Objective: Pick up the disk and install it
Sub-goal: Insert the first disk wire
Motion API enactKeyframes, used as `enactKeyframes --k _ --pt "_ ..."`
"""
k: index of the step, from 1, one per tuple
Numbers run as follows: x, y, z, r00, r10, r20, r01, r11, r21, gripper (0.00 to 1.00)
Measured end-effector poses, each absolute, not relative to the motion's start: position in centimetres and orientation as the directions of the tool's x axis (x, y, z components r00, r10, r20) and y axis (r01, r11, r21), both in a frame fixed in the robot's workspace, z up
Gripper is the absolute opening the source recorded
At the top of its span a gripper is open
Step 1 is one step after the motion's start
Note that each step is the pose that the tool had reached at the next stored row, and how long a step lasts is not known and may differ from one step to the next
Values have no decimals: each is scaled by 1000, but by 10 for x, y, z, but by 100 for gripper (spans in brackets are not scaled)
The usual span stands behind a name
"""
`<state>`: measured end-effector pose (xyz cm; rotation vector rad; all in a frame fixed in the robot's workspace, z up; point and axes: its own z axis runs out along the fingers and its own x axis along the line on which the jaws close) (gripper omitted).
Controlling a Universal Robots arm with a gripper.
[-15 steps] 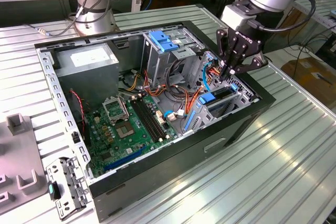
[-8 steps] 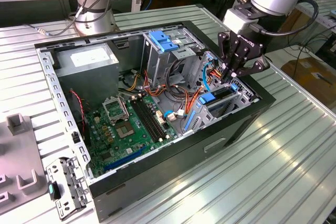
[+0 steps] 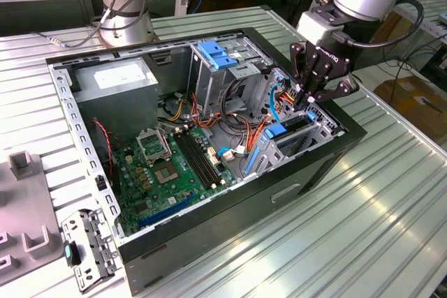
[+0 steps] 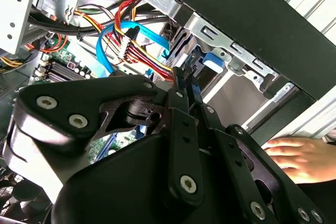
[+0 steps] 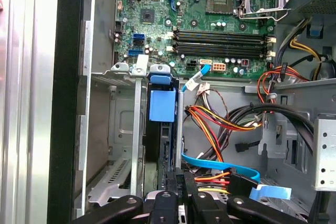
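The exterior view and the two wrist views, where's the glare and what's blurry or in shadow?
Exterior view: bright glare streaks on the ribbed metal table. Second wrist view: the gripper looms large, dark and soft, close to the lens. First wrist view: the motherboard is evenly lit, while the drive bay lies in shadow.

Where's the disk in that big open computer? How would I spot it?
Find the open black computer case, then the corner under the robot's gripper. The disk stands on edge in a metal slot there. Unlike the loose coloured wires beside it, it is a flat dark slab with blue plastic on its edge.
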<state>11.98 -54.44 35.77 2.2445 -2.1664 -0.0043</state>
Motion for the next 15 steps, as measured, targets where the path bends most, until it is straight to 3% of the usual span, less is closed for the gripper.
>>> enactKeyframes --k 15 --pt "117 -550 353 9 -1000 13 -1000 -8 18 16"
